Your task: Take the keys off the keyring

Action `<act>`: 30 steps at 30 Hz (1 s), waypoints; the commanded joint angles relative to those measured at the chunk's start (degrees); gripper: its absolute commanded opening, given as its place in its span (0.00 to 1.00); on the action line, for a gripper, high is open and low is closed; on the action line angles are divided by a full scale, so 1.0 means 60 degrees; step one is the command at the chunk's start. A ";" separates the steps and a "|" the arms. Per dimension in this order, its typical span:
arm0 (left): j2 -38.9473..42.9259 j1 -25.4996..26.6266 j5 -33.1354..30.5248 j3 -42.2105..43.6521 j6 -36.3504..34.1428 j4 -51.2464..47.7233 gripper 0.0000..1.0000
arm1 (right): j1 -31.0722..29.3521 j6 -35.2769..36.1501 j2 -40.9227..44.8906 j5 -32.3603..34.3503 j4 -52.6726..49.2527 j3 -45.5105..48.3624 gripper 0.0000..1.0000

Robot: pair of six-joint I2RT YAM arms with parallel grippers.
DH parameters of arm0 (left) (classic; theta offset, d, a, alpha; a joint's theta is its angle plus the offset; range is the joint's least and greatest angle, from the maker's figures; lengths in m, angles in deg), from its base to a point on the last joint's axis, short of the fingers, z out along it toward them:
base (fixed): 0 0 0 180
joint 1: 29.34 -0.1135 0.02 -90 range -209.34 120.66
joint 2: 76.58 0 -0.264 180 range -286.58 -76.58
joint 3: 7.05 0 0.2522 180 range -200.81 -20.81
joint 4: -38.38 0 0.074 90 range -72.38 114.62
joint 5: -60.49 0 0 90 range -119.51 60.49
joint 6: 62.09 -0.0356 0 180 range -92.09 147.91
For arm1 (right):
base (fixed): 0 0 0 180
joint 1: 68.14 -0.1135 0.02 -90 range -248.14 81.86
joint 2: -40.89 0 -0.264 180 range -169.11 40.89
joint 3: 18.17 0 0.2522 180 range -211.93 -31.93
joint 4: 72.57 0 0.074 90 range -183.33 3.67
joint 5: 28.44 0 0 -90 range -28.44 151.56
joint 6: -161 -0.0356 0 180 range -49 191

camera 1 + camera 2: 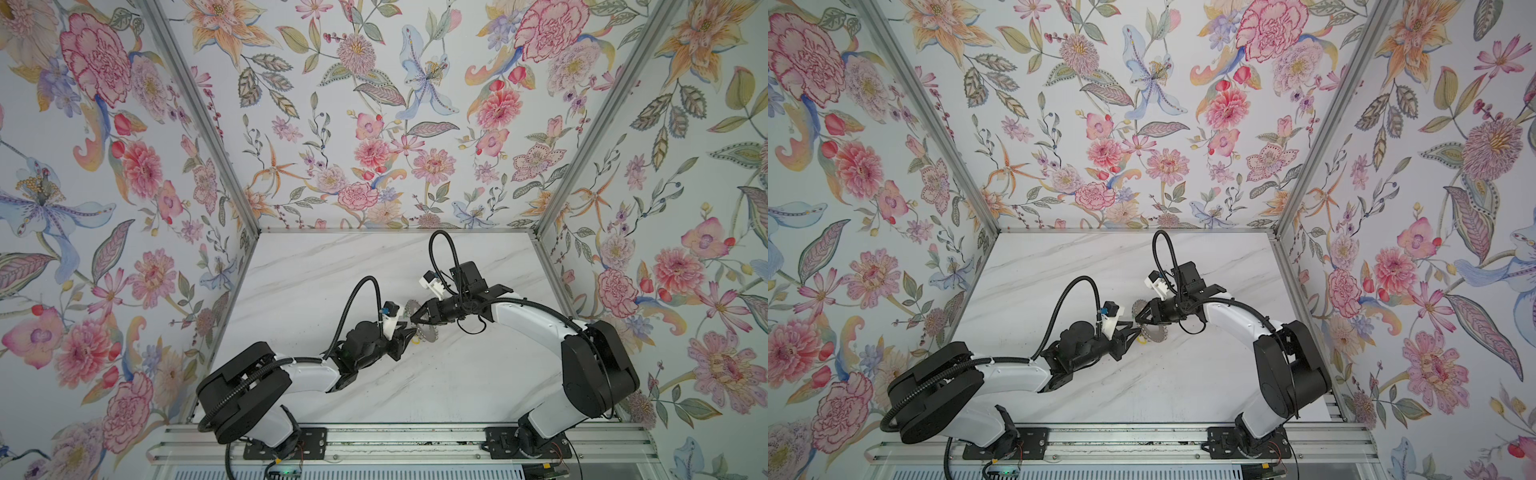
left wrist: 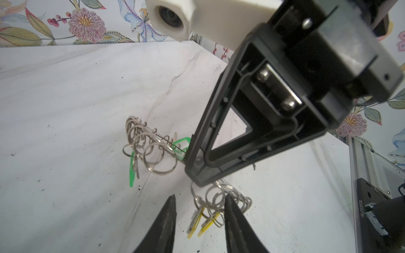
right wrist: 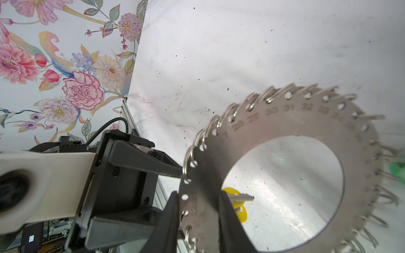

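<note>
The keyring [image 3: 285, 122] is a grey metal disc with a big centre hole and wire loops round its rim. My right gripper [image 3: 199, 203] is shut on its rim and holds it on edge above the table [image 1: 332, 270], as both top views show [image 1: 419, 322] [image 1: 1148, 322]. Two yellow-tagged keys [image 2: 195, 221] hang from loops on its lower edge. They hang between the open fingers of my left gripper [image 2: 200, 203], with a gap on the left side. Green-tagged keys [image 2: 182, 142] hang on the far side. One yellow tag [image 3: 238, 208] shows through the hole.
The white marble table is walled in by floral panels on three sides. An aluminium rail [image 1: 395, 440] with both arm bases runs along the front edge. The two arms meet near the table's middle.
</note>
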 commanded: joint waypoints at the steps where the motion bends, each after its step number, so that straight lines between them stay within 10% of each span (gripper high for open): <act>1: -0.0180 0.0122 -0.0367 -0.0339 -0.0241 -0.0316 0.33 | -0.0098 -0.0044 0.0179 -0.0327 0.0150 -0.0207 0.24; 17: 0.0616 0.0119 -0.0962 0.0232 -0.0514 -0.0655 0.01 | -0.0109 -0.0027 0.0209 -0.0334 0.0158 -0.0084 0.24; 30: 0.1086 0.0127 -0.1383 0.0460 -0.0670 -0.0986 0.00 | 0.0017 0.0030 0.0254 -0.0298 0.0151 0.0129 0.24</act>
